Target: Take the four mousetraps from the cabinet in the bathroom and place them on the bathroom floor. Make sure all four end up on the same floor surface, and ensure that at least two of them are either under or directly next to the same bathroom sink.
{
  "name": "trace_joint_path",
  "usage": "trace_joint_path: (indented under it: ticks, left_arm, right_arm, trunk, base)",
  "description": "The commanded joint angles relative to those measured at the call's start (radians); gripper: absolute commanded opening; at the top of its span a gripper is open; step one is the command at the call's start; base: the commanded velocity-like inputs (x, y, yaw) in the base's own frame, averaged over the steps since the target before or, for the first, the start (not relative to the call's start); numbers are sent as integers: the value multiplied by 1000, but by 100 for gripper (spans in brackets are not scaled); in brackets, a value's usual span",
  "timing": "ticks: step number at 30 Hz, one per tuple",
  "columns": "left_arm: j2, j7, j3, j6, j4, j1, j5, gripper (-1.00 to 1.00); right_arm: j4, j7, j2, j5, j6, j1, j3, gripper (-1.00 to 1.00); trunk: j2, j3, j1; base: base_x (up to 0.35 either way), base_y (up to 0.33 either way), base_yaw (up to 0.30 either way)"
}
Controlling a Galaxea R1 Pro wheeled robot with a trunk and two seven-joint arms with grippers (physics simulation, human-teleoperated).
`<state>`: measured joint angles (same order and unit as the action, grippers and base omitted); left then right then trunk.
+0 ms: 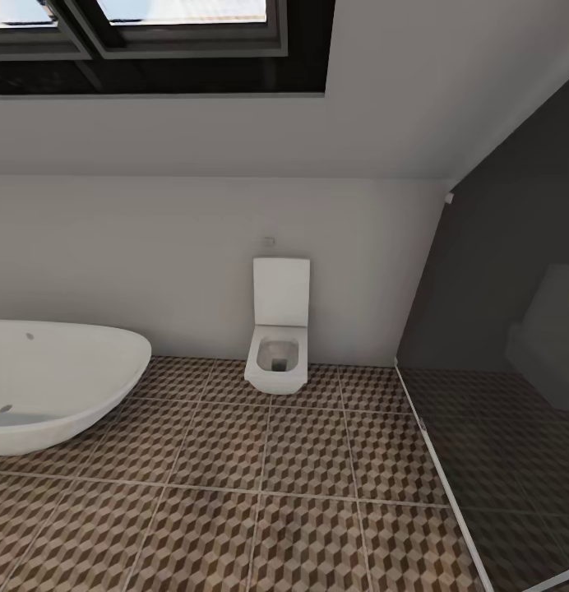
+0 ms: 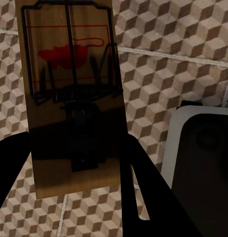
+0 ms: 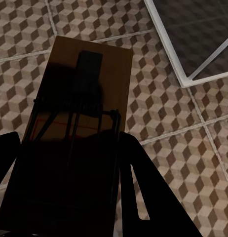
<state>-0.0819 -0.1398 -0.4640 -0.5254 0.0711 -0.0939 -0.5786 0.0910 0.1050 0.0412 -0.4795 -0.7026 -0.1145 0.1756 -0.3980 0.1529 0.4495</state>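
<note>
Above the bathroom floor [image 2: 158,74], the left gripper [image 2: 79,173] jaws pinch a mousetrap [image 2: 69,94]. The right gripper [image 3: 69,187] jaws pinch another mousetrap [image 3: 84,94]. Ahead stand a toilet [image 1: 278,337] and a bathtub [image 1: 58,382]

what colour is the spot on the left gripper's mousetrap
Red, on the tan mousetrap; clearest in the left wrist view.

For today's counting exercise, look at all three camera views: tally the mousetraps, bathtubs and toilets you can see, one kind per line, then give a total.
Mousetraps: 2, one held in the left gripper (mousetrap) and one in the right gripper (mousetrap)
Bathtubs: 1
Toilets: 1
Total: 4
</note>
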Motion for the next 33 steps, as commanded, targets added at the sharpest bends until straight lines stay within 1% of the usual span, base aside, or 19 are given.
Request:
trace_joint_path:
  ticks: [1, 33]
  left_arm:
    - [1, -6, -7, -4, 3, -1, 2, -100]
    - [1, -6, -7, -4, 3, -1, 2, -100]
  right_arm:
    - [1, 8, 0, -2, -2, -1, 9, -100]
    - [0, 8, 0, -2, -2, -1, 8, -100]
  trunk:
    - [-2, 2, 1]
    - [-2, 2, 1]
  base:
    - [0, 0, 0]
    - [0, 0, 0]
